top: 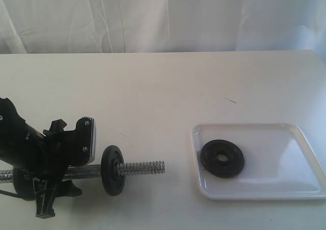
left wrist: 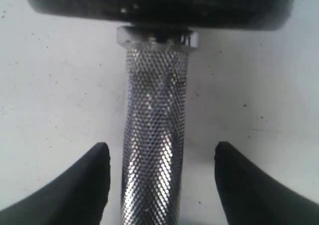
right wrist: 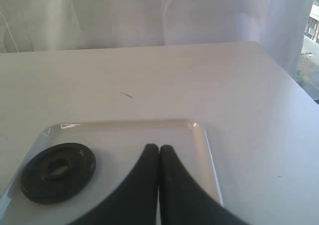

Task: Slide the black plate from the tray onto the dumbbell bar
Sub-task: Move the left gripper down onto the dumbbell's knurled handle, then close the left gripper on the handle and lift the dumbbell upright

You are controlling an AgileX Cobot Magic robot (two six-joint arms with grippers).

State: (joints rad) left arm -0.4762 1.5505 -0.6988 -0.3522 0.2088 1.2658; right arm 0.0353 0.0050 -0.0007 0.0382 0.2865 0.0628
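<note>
The black plate (top: 222,159) (right wrist: 58,171) lies flat in the left half of the white tray (top: 285,138) (right wrist: 124,135). The dumbbell bar (top: 145,167) (left wrist: 155,135) rests on the table at the lower left, with a black disc (top: 112,170) (left wrist: 159,6) on it beside its bare threaded right end. My left gripper (top: 65,172) (left wrist: 162,158) is open and straddles the bar's knurled middle, a gap showing on both sides. My right gripper (right wrist: 159,150) is shut and empty, held up nearly level in front of the tray; the exterior view does not show it.
A second black disc (top: 20,181) sits near the bar's left end, mostly hidden behind my left arm. A white curtain (top: 163,16) hangs behind the table. The table edge (right wrist: 294,85) runs well away from the tray's right side.
</note>
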